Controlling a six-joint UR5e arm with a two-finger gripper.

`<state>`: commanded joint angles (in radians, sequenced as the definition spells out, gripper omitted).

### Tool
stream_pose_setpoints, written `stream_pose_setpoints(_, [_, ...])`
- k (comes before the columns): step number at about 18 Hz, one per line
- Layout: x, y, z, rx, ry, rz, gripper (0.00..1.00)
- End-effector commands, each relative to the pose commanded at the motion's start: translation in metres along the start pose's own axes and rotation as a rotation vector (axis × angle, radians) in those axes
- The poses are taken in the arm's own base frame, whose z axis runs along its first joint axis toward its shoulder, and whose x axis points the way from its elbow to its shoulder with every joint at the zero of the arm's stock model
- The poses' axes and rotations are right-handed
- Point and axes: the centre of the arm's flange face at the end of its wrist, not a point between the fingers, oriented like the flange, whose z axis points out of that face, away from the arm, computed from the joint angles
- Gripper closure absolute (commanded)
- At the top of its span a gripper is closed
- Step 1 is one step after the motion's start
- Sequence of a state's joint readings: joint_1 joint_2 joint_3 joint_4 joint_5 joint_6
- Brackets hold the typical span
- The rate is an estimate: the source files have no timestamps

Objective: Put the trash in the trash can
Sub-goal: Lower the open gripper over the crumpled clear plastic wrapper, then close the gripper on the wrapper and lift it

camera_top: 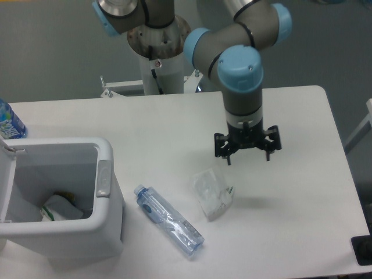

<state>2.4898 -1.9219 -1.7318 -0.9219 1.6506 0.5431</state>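
A crumpled translucent white plastic wrapper [211, 193] lies on the white table [302, 116] right of centre. A slim clear bottle with a blue cap [168, 220] lies on its side to the wrapper's left, cap pointing toward the trash can. The boxy white trash can [70, 229] stands at the front left with a grey latch tab [104, 178] on its right side; some white scraps lie inside it. My gripper [247, 157] hangs above the table, up and to the right of the wrapper, fingers spread and empty.
A blue bottle with a white-green label [10, 121] stands at the far left edge behind the bin. A second, grey arm with blue joint caps stands behind the table's back edge. A dark object [362, 250] sits at the front right corner.
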Motion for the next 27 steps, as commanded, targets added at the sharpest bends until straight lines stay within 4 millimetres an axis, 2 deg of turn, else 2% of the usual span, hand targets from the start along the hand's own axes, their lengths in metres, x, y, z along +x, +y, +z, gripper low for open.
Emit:
stream_pose_setpoints(3, [0.014, -0.006, 0.024, -0.031, 0.029, 0.02, 0.0])
stream_pose_setpoints(6, [0.018, -0.007, 0.043, -0.056, 0.044, 0.028, 0.0])
stream_pose_setpoints(8, [0.019, -0.007, 0.047, -0.062, 0.044, 0.035, 0.0])
stream_pose_setpoints(9, [0.019, -0.007, 0.048, -0.065, 0.046, 0.034, 0.04])
stream_pose_setpoints(12, [0.024, 0.001, 0.057, -0.086, 0.055, 0.033, 0.41])
stream_pose_setpoints(15, [0.023, 0.0, 0.05, -0.077, 0.049, 0.03, 0.9])
stream_pose_setpoints(20, [0.018, -0.001, 0.038, -0.058, 0.043, 0.021, 1.0])
stream_pose_setpoints(22, [0.017, -0.001, 0.031, -0.046, 0.039, 0.02, 1.0])
stream_pose_setpoints(25, [0.008, -0.004, 0.003, 0.001, 0.019, 0.008, 1.0])
stream_pose_setpoints(27, [-0.001, -0.004, -0.031, 0.082, 0.037, -0.016, 1.0])
